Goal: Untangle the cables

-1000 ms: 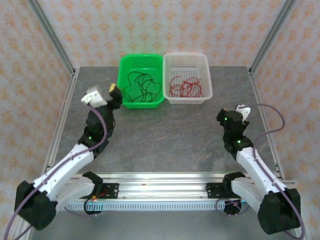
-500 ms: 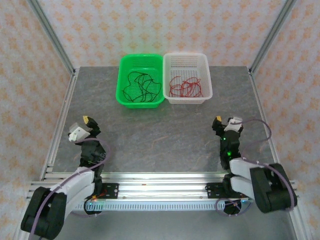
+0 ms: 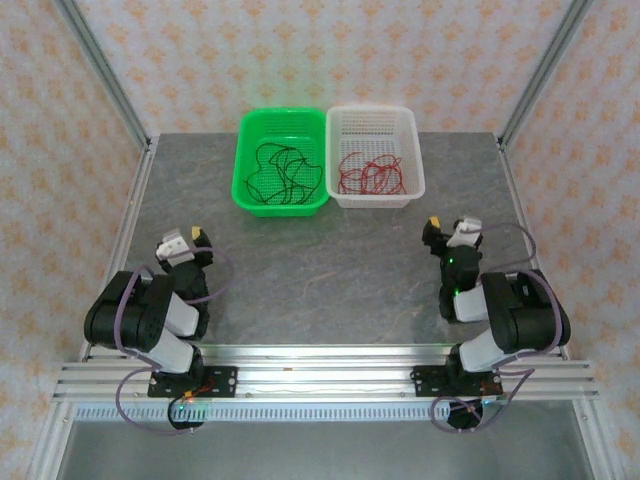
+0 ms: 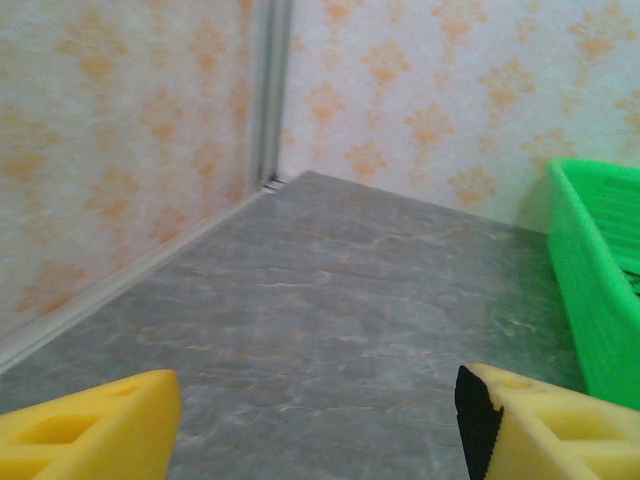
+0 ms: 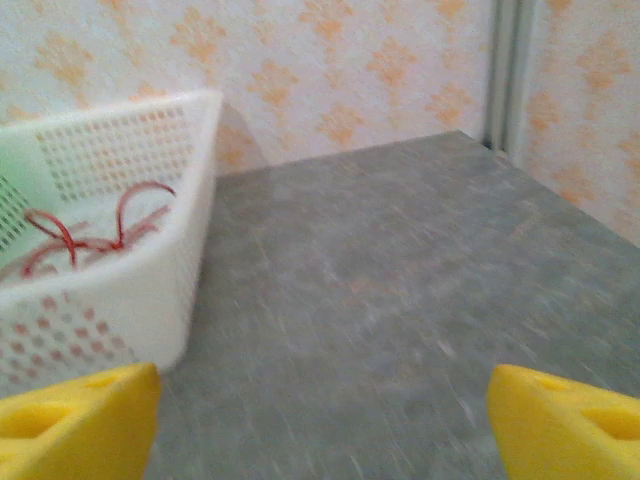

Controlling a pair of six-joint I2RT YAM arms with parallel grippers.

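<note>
A lab test booth: aluminium frame posts (image 3: 104,75), patterned wall panels (image 3: 320,50), grey tabletop (image 3: 320,265).

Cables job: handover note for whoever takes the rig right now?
Left tool: open, holding nothing, low over the table near the green basket's near corner.
Right tool: open, holding nothing, facing the white basket's near right corner.
Both arms are folded low by their bases.
Cables: black cables lie in the green basket, red cables in the white basket.
Done: the colours are separated, one per basket.
Left: probably nothing. Each pile is loosely curled with overlapping strands, so check for knots within a pile; the views cannot settle that.
</note>
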